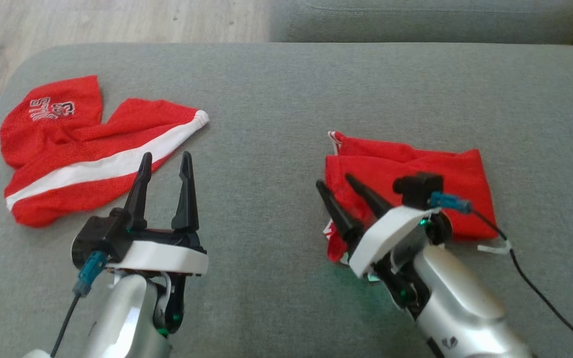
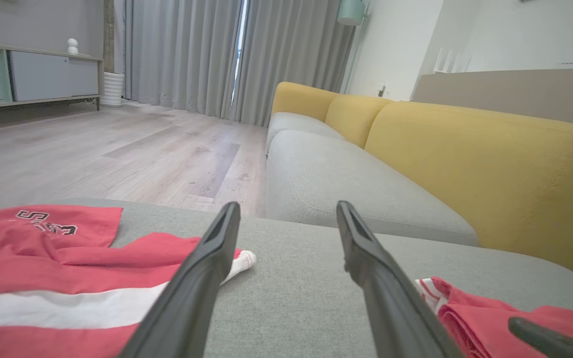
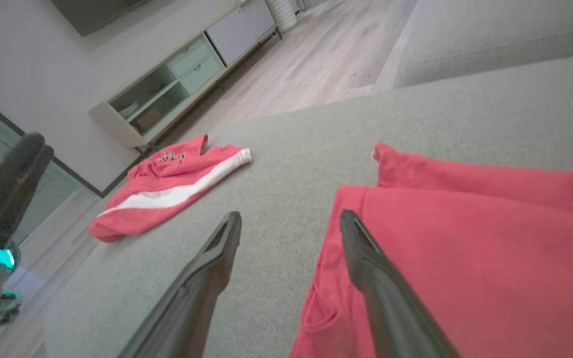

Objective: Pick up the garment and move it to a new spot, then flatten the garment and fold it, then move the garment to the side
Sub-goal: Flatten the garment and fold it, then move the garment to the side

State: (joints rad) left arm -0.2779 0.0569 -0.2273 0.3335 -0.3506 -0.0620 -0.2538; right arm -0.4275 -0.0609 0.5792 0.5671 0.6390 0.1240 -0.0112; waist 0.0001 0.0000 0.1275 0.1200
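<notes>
Grey sofa cushion (image 1: 276, 99), two red garments, both end effectors spread wide and holding nothing.

You have the folded red garment (image 1: 416, 164) lying as a neat rectangle at centre right of the head view, so picking, flattening and folding look done. The right end effector (image 1: 334, 180) hangs over its left edge, one finger above the cloth and one above bare cushion. What seems left for this piece is the slide to the side, unless you judge it already there. At upper left, the striped red garment (image 1: 82, 164) lies rumpled and unfolded, with the left end effector (image 1: 165, 155) just beside its lower right edge; it looks untouched by any fold.
</notes>
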